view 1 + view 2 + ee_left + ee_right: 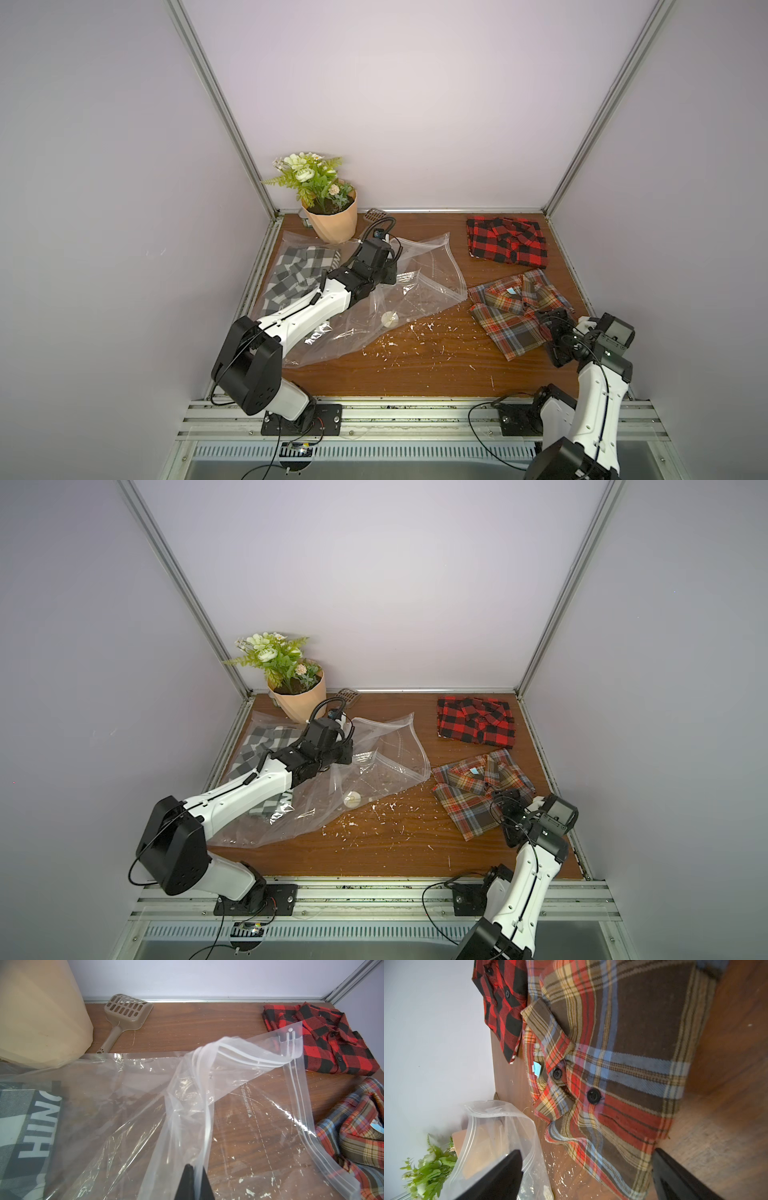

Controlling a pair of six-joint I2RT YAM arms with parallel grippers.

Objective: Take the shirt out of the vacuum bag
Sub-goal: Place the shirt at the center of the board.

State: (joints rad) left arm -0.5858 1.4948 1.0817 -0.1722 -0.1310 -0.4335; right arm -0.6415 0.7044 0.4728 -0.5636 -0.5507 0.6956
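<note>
Left rear corner of the surface point(415, 374): potted plant point(332, 220) noted, with a slotted scoop point(124, 1012) just beside it along the rear edge.

Left half: vacuum bag point(415, 282) spread flat and crinkled from the left edge toward the middle, its round white valve point(389, 319) facing up on the side toward the front edge. A grey checked garment point(297, 272) is seen through the plastic at the bag's left end; whether inside or beneath cannot be told.

Left gripper point(195, 1172): fingers pressed together on a raised fold of the bag's film, near the zip strip point(249, 1057), which is lifted and gaping.

Middle: white flecks point(415, 332) scattered over the wood toward the front edge.

Right half: red-and-black checked shirt point(507, 241) folded at the right rear corner. Brown plaid shirt point(511, 307) lying outside the bag, just beside its mouth, rumpled, near the right edge.

Right gripper point(587, 1169): fingers spread wide above the shirt's front end, nothing held between them.
</note>
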